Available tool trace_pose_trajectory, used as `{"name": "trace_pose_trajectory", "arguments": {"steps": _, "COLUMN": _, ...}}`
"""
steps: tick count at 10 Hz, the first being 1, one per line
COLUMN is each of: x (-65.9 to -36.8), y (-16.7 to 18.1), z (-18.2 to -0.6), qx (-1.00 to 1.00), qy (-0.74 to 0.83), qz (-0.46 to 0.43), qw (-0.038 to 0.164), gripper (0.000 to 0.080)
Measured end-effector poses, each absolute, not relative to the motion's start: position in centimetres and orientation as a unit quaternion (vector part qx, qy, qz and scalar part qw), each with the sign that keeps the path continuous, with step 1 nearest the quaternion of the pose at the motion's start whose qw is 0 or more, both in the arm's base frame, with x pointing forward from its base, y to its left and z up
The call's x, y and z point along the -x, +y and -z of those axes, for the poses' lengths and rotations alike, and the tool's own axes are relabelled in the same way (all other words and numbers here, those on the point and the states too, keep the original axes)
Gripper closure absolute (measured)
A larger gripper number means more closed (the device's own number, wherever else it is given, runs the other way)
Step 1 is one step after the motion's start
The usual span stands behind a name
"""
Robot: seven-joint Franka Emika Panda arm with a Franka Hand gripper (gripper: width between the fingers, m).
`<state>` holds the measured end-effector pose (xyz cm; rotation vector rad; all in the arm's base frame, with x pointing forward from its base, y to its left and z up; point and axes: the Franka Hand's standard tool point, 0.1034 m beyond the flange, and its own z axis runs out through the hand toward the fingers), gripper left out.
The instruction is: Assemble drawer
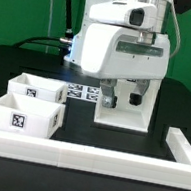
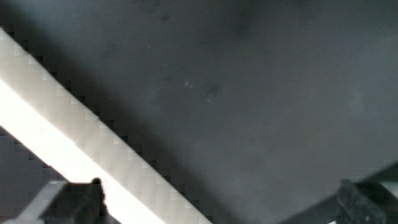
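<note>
Just behind the near rail (image 1: 82, 160), on the left of the black tabletop (image 1: 87, 133), the near tray (image 1: 23, 119) lies with its long axis left to right. It is open upward, with a tag on its near face and a bare white hollow. The far tray (image 1: 41, 92) sits close behind it, set the same way. Right of centre stands the shell (image 1: 126, 114), its open side facing near. The pincer (image 1: 122, 94) hangs at the shell's top. In the wrist view the pincer (image 2: 217, 205) is spread wide and grips nothing, its dark fingertips (image 2: 75, 200) over the tabletop and a white edge (image 2: 71, 110). Farther back lies the marker board (image 1: 82, 90).
</note>
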<state>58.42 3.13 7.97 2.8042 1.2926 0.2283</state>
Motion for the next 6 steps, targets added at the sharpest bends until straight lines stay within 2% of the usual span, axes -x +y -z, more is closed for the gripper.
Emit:
{"name": "trace_pose_trajectory", "arguments": {"steps": 5, "x": -58.52, "y": 3.21, "z": -8.04, "qx": -0.908, "qy": 0.411, "qz": -0.08, "qw": 0.024, "gripper": 0.015}}
{"name": "trace_pose_trajectory", "arguments": {"steps": 6, "x": -57.87, "y": 3.54, "z": -8.6, "qx": -0.927, "qy": 0.37, "qz": -0.06, "qw": 0.016, "gripper": 0.015}}
